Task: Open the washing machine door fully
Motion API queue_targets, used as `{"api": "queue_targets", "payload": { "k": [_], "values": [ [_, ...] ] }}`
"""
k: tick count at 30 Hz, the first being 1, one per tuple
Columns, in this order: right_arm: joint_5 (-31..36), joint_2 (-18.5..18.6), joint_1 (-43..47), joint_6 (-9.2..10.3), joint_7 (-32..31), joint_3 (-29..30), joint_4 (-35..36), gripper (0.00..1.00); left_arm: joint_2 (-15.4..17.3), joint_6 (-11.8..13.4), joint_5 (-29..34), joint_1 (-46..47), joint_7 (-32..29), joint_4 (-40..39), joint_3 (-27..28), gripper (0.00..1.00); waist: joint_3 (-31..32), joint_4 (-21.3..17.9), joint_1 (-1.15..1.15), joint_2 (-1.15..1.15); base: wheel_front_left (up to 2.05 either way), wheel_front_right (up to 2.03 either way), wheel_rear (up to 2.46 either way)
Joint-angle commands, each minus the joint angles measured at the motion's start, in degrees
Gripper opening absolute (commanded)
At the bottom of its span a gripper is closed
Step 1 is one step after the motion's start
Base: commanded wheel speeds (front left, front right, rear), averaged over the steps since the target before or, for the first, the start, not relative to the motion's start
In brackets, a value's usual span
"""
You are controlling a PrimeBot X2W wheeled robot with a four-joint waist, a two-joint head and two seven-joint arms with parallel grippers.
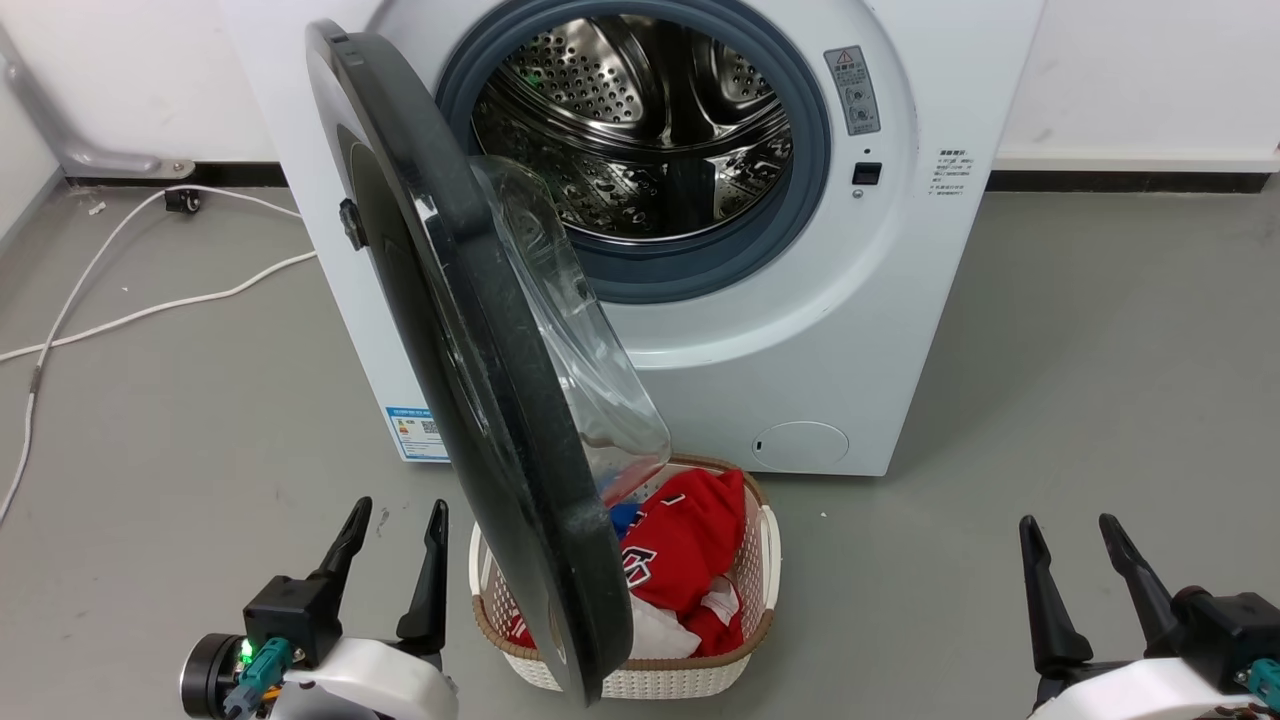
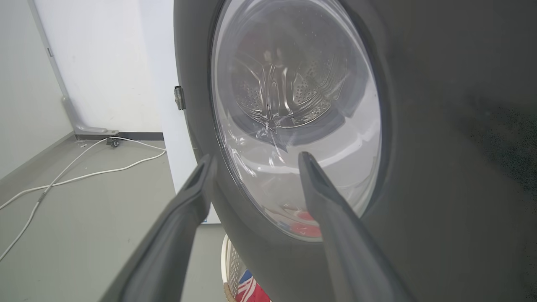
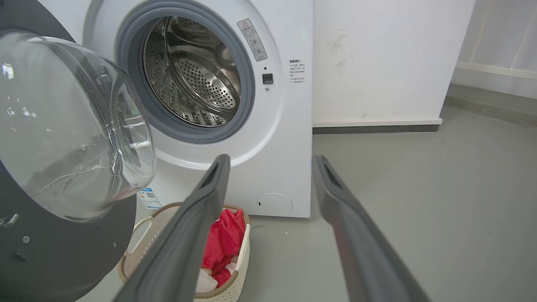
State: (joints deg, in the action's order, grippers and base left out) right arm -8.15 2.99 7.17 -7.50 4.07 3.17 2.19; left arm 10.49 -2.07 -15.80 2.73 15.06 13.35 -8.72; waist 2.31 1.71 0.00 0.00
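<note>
The round glossy black washing machine door (image 1: 450, 350) stands half open, edge-on, before the white washing machine (image 1: 850, 330). My left gripper (image 1: 398, 510) and right gripper (image 1: 1068, 522) gape wide, empty. The door looks heavy, stiff and slick: I'd grip its free rim, not the glass bowl (image 1: 585, 350).

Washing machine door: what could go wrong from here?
1. The left jaws are open at the outer side of the door; a push there would likely close it.
2. That face is glossy, so a hooked finger may slip.
3. The basket sits by its lower edge and might get clipped.
</note>
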Motion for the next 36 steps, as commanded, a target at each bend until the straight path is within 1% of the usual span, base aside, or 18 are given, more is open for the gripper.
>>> {"api": "queue_targets", "payload": {
  "k": [1, 9, 11, 12, 13, 14, 15, 20, 25, 29, 36],
  "values": [
    [-0.6, -0.2, 0.8, 0.01, 0.4, 0.1, -0.2, 1.00, 0.3, 0.1, 0.2, 0.6, 0.1, 0.0, -0.1, 1.00, 0.0, 0.0, 0.00, 0.00, 0.00, 0.00, 0.00],
    [-0.9, -0.2, 0.9, 0.01, 0.2, 0.2, -0.5, 1.00, 1.0, 0.6, 0.9, 0.7, 0.1, -0.3, -0.8, 1.00, 0.1, -0.1, 0.00, 0.00, 0.00, 0.00, 0.00],
    [-1.0, -0.2, 0.8, 0.01, 0.5, 0.2, -0.6, 1.00, 1.1, 0.4, 1.1, 0.7, 0.0, -0.4, -1.1, 1.00, 0.1, -0.1, 0.00, 0.00, 0.00, 0.00, 0.00],
    [-1.1, -0.2, 0.8, 0.01, 0.5, 0.2, -0.6, 1.00, 1.2, 0.4, 1.1, 0.6, 0.0, -0.4, -1.1, 0.76, 0.1, -0.1, 0.00, 0.00, 0.00, 0.00, 0.00],
    [-1.1, -0.2, 0.9, 0.01, 0.5, 0.1, -0.7, 1.00, 1.2, 0.5, 0.9, 0.7, 0.0, -0.5, -1.1, 0.36, 0.0, -0.1, 0.00, 0.00, 0.00, 0.00, 0.00],
    [-1.1, -0.2, 0.8, 0.01, 0.5, 0.1, -0.7, 1.00, 1.3, 0.5, 0.8, 0.7, 0.0, -0.6, -1.1, 0.15, 0.0, -0.1, 0.00, 0.00, 0.00, 0.00, 0.00],
    [-1.2, -0.2, 0.8, 0.01, 0.6, 0.0, -0.7, 1.00, 1.4, 0.5, 0.7, 0.8, 0.0, -0.7, -1.1, 0.00, 0.0, -0.1, 0.00, 0.00, 0.00, 0.00, 0.00],
    [-1.6, -0.2, 0.5, 0.01, 0.6, 0.0, -0.9, 1.00, 1.8, 0.9, 0.4, 1.5, -0.1, -1.6, -0.6, 0.00, -0.2, 0.0, 0.00, 0.00, 0.00, 0.00, 0.00],
    [-1.8, -0.2, 0.5, 0.01, 0.7, 0.1, -1.1, 1.00, 2.9, 1.6, 0.1, 3.5, -0.3, -5.0, 0.7, 0.00, -0.2, 0.1, 0.00, 0.00, 0.00, 0.00, 0.00],
    [-2.0, -0.2, 0.6, 0.01, 0.7, 0.2, -1.2, 1.00, 4.0, 2.4, 0.2, 5.9, -1.2, -9.4, 1.8, 0.00, -0.1, 0.3, 0.00, 0.00, 0.00, 0.00, 0.00],
    [-2.0, -0.2, 0.6, 0.01, 0.9, 0.2, -1.4, 1.00, 5.8, 4.3, 1.2, 10.4, -4.1, -19.8, 3.2, 0.00, 0.1, 0.6, 0.00, 0.00, 0.00, 0.00, 0.00]
  ]
}}
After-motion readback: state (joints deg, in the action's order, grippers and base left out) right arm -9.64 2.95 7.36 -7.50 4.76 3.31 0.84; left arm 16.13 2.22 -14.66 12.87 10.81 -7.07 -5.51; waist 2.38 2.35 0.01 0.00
